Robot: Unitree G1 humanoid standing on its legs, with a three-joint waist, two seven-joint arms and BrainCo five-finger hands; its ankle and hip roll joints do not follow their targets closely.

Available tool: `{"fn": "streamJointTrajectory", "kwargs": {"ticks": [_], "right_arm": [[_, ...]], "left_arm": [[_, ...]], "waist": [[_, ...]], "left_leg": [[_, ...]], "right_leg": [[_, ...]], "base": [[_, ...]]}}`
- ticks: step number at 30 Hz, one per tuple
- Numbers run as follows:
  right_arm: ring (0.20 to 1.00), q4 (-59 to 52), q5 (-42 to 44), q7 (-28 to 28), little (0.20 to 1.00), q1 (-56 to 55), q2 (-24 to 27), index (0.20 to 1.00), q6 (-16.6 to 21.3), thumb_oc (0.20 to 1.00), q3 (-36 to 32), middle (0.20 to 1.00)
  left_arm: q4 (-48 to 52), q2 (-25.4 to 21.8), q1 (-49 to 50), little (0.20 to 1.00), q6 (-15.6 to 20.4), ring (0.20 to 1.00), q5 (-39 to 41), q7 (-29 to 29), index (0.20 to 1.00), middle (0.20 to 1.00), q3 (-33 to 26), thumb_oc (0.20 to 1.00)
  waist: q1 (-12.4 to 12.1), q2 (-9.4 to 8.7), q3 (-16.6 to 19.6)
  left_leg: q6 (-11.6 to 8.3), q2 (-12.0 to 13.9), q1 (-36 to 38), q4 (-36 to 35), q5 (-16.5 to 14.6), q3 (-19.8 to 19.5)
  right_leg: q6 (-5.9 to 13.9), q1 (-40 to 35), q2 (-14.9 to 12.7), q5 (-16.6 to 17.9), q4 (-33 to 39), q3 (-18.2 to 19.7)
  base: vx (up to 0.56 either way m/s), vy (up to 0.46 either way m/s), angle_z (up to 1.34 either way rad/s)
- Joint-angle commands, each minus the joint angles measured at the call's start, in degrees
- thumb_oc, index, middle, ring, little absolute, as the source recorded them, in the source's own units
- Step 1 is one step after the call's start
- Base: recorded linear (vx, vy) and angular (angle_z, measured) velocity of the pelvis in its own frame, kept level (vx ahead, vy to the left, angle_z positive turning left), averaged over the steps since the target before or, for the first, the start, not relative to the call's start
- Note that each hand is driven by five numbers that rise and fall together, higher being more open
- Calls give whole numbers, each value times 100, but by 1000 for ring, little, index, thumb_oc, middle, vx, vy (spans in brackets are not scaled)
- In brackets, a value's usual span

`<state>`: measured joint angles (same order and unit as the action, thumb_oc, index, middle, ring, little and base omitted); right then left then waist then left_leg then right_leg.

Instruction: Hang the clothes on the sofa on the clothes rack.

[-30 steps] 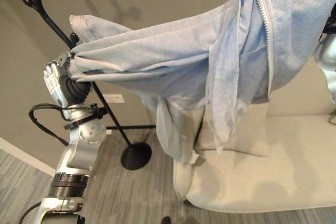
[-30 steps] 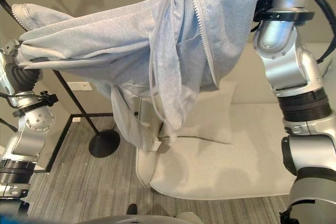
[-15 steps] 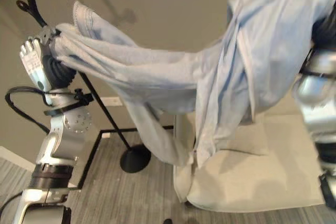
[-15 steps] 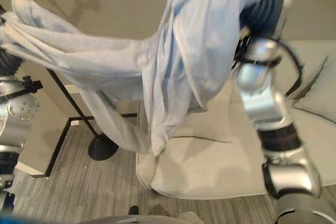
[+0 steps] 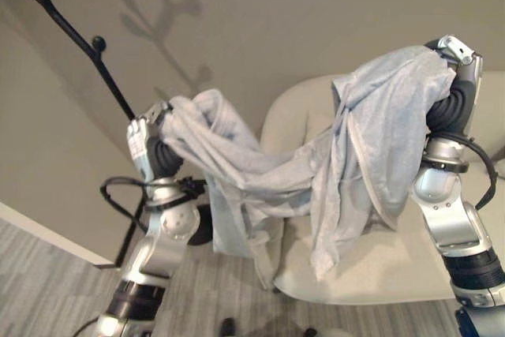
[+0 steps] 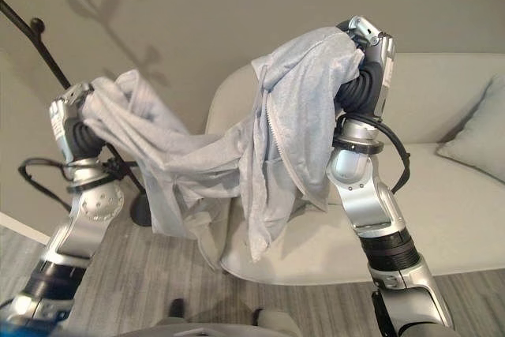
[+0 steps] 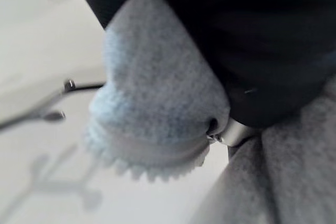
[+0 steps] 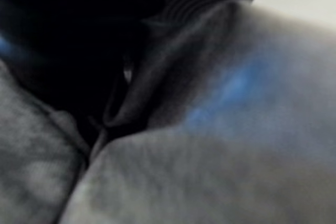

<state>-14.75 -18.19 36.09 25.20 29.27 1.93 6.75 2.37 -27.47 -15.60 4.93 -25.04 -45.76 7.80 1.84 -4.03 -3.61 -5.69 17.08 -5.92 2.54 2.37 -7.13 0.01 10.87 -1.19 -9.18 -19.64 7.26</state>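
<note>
The pale grey zip-up jacket of soft jersey cloth [image 6: 237,155] hangs in the air, slung between the two raised hands, its long axis running across the frame from centre left to upper right and sagging in the middle, with loose folds and a sleeve dangling in front of the cream upholstered sofa [image 6: 465,219] without resting on it. The left hand [image 5: 146,144] sits at centre left of the left eye view with one end of the jacket bunched over it; its wrist view shows a zip-toothed edge of the jacket against the dark cover, so the cloth seems held there, but the fingers are buried under fabric and I cannot tell how far they are curled. The right hand [image 6: 367,61] is higher, at upper right, the jacket draped thickly over its top; its fingers too are hidden in cloth, so their state cannot be read. The black metal clothes rack with slanting pole and knobbed prongs [image 5: 75,33] stands at upper left, against the beige wall [image 5: 316,13]. The relation that matters: the rack lies up and to the left of the jacket's left end, and the left hand is much the nearer, just below and beside the slanting pole. By my judgement, that end should go up onto a prong first.
</note>
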Motion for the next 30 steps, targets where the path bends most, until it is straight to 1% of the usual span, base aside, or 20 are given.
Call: {"fn": "streamJointTrajectory", "kwargs": {"ticks": [1, 3, 5, 6, 7, 8, 11, 12, 13, 15, 16, 17, 18, 19, 20, 21, 22, 26, 28, 30], "right_arm": [[200, -162, -255, 219, 200, 202, 186, 200, 153, 200, 6, 200], [200, -133, -247, 278, 200, 160, 100, 200, 170, 200, 29, 200], [200, -114, -302, 148, 200, 116, 5, 200, 185, 200, 84, 200], [200, -133, -331, 101, 200, 2, -52, 200, 169, 200, 49, 200], [200, -157, -336, 90, 200, -30, -60, 200, 162, 200, 37, 200], [200, -208, -344, 66, 200, -171, -123, 200, 153, 200, -21, 200], [200, -240, -339, 39, 200, -291, -327, 200, 149, 200, 40, 200], [200, -267, -326, 16, 200, -274, -356, 200, 142, 200, 54, 200], [200, -194, -336, 41, 200, -222, -427, 200, 93, 200, 144, 200], [200, -180, -345, 40, 200, -149, -456, 200, 55, 200, 190, 200], [200, -148, -377, 38, 200, -112, -460, 200, 60, 200, 247, 200], [200, -136, -376, 33, 200, -64, -468, 200, 43, 200, 277, 200], [200, -134, -377, 33, 200, -59, -471, 200, 42, 200, 279, 200], [200, -114, -406, 32, 200, -58, -448, 200, 47, 200, 289, 200], [200, -76, -439, 24, 200, -58, -394, 200, 66, 200, 285, 200], [200, -72, -447, 16, 200, -78, -387, 200, 70, 200, 287, 200], [200, -72, -447, 15, 200, -79, -387, 200, 69, 200, 287, 200], [200, -153, -578, 19, 200, -316, -286, 200, 181, 200, 167, 200], [200, -220, -612, 38, 200, -488, -258, 200, 219, 200, 87, 200], [200, -291, -608, 55, 200, -687, -210, 200, 237, 200, -1, 200]], "left_arm": [[352, -176, 68, 200, 152, 200, -74, -84, 200, 200, 4, 200], [293, -168, 32, 200, 138, 200, -60, -156, 200, 200, 103, 200], [262, -176, 93, 200, 161, 200, -111, -43, 200, 200, 195, 200], [232, -161, 142, 200, 172, 200, -100, 40, 200, 200, 219, 200], [236, -166, 156, 200, 173, 200, -99, 44, 200, 200, 228, 200], [197, -167, 133, 200, 175, 200, -114, 92, 200, 200, 293, 200], [9, -331, 86, 200, 213, 200, -175, 46, 200, 200, 418, 200], [22, -376, 112, 200, 208, 200, -168, 18, 200, 200, 400, 200], [33, -456, 154, 200, 216, 200, -163, -52, 200, 200, 417, 200], [-3, -491, 156, 200, 214, 200, -142, -119, 200, 200, 410, 200], [-6, -496, 169, 200, 225, 200, -173, -123, 200, 200, 435, 200], [12, -533, 197, 200, 252, 200, -237, -80, 200, 200, 454, 200], [10, -535, 196, 200, 252, 200, -238, -79, 200, 200, 451, 200], [42, -542, 221, 200, 273, 200, -284, -32, 200, 200, 451, 200], [89, -541, 261, 200, 294, 200, -322, 63, 200, 200, 451, 200], [89, -528, 282, 200, 290, 200, -331, 92, 200, 200, 458, 200], [90, -528, 283, 200, 289, 200, -331, 93, 200, 200, 458, 200], [39, -413, 295, 200, 214, 200, -461, 200, 200, 200, 467, 200], [20, -311, 290, 200, 157, 200, -496, 185, 200, 200, 464, 200], [-6, -143, 295, 200, 168, 200, -430, 194, 200, 200, 464, 200]], "waist": [[-33, 97, 383], [-89, 163, 402], [-95, 164, 420], [-81, 154, 432], [-99, 132, 425], [-85, 123, 405], [-112, -22, 270], [-131, -51, 245], [-131, -87, 121], [-152, -103, 72], [-154, -58, 0], [-120, 1, -43], [-119, 6, -25], [-129, 3, -12], [-194, 21, 74], [-215, 26, 119], [-219, 26, 132], [-281, -86, 404], [-252, -123, 440], [-194, -175, 392]], "left_leg": [[-55, 237, 213, -450, 1027, -97], [-134, 241, 208, -265, 1039, -527], [-270, 19, 207, 123, 360, -912], [-300, -41, 218, 231, -79, -837], [-282, -82, 192, 373, -185, -831], [-271, -190, 164, 532, -568, -710], [-70, -722, -55, 1168, -1342, -482], [-2, -823, -95, 1244, -1422, -415], [114, -1024, -115, 1286, -1535, -298], [185, -1094, -139, 1276, -1521, -180], [247, -1113, -102, 1206, -1501, -17], [416, -1279, -36, 906, -1313, 162], [420, -1269, -2, 850, -1324, 164], [492, -1377, 11, 700, -1228, 243], [627, -1542, 36, 372, -1000, 327], [660, -1595, 87, 232, -938, 344], [662, -1592, 120, 191, -956, 343], [724, -1910, 367, -342, -625, 365], [745, -2028, 531, -493, -568, 269], [799, -2195, 626, -505, -579, 141]], "right_leg": [[559, -938, -557, 584, 1751, 524], [680, -983, -758, 590, 1822, 659], [801, -1012, -1074, 717, 1867, 765], [871, -1068, -1204, 748, 1918, 743], [889, -1119, -1239, 755, 1969, 751], [961, -1150, -1434, 860, 2023, 707], [1054, -938, -1994, 1717, 2150, 734], [1058, -856, -2075, 1933, 2166, 707], [1047, -533, -2242, 2637, 2160, 626], [1044, -343, -2244, 2875, 2205, 503], [1025, -212, -2146, 2853, 2235, 257], [979, -123, -1744, 2387, 2117, 5], [981, -118, -1738, 2332, 2091, 0], [977, -179, -1533, 2137, 2000, -39], [846, -384, -1068, 1517, 1669, -79], [799, -491, -888, 1278, 1585, -53], [799, -498, -886, 1238, 1575, -50], [548, -887, 32, 731, 1451, 281], [413, -857, 474, 679, 1363, 587], [268, -824, 734, 723, 1352, 735]], "base": [[41, 351, -2], [59, 571, -5], [54, 587, -19], [45, 325, -7], [24, 368, 13], [-27, 408, 20], [-103, 527, 15], [-201, 603, -3], [-163, 399, -16], [-177, 312, -24], [-296, 529, -52], [-194, 448, -70], [-171, 416, -68], [-115, 380, -34], [-154, 465, -16], [-76, 336, -25], [16, 178, -35], [48, 185, -19], [96, 132, 13], [103, 85, 9]]}}
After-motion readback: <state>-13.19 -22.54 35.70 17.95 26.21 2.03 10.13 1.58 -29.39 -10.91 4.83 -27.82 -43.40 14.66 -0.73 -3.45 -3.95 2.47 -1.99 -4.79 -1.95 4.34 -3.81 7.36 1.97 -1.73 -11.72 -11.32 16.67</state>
